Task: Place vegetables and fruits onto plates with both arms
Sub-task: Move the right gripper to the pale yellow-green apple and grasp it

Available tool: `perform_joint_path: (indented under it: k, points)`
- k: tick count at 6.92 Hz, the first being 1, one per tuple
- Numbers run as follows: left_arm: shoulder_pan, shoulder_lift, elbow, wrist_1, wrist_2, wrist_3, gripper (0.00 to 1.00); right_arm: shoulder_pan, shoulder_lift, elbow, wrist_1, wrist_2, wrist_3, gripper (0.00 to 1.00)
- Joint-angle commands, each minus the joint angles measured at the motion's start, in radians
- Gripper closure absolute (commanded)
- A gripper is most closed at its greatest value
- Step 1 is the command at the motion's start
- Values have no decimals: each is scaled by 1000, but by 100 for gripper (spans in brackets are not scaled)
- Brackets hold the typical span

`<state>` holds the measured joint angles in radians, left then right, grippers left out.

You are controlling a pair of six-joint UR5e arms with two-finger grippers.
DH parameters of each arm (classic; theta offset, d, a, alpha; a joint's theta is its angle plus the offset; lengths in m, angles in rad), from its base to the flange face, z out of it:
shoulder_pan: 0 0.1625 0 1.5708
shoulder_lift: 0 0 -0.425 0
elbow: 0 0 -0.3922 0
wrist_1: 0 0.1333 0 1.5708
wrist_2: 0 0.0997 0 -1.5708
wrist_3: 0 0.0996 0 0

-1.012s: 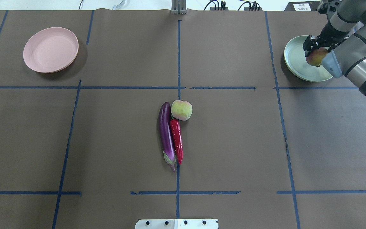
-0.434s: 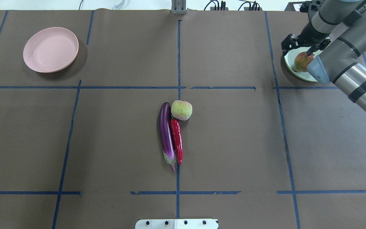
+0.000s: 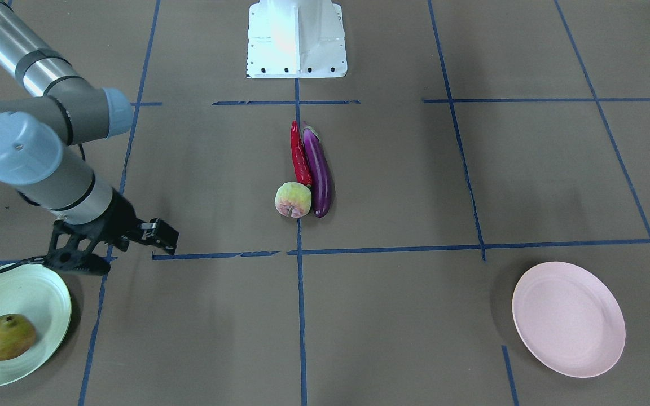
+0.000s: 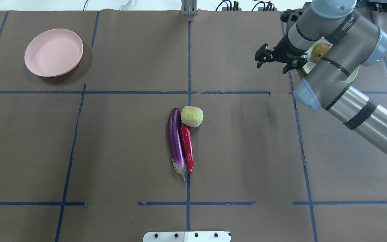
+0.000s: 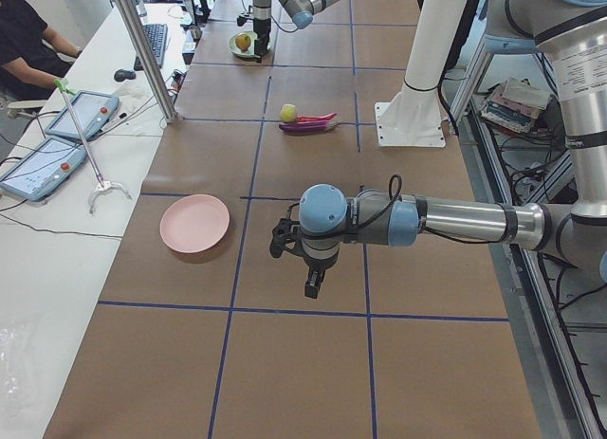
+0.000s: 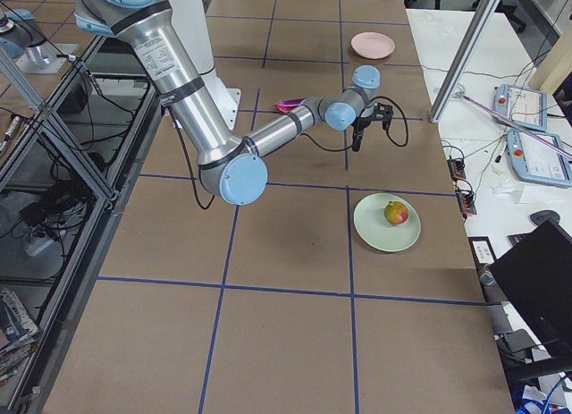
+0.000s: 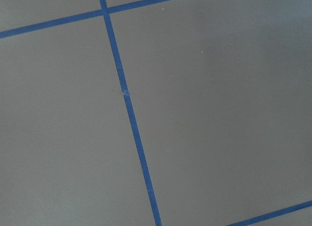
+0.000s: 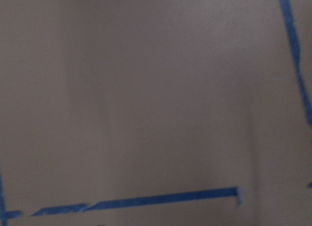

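My right gripper is open and empty, in the air just left of the mint green plate. The dark red-yellowish fruit lies alone on that plate, and also shows in the overhead view. The purple eggplant, the red chili and the pale green-pink apple lie together at the table's middle, touching. The pink plate is empty at the far left. My left gripper shows clearly only in the exterior left view, above bare table; it is open.
The white pedestal base stands at the robot's edge of the table. Blue tape lines divide the brown table cover. My right forearm slants over the table's right part.
My right gripper has opened off the dark red-yellowish fruit, left it on the mint plate, and moved left, away from the plate. The other fruit and vegetables have not moved.
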<state>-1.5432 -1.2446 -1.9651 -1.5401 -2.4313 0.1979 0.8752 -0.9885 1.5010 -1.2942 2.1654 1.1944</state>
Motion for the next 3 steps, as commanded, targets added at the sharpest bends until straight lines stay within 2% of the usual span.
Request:
perform_joint_path:
  k: [1,3]
  points:
    - [0,1,2,0,0,0,0,-176,83,22,-14,-143,251,0]
    - [-2,1,-1,0,0,2,0,-218,245,-49,-211,-156,295,0]
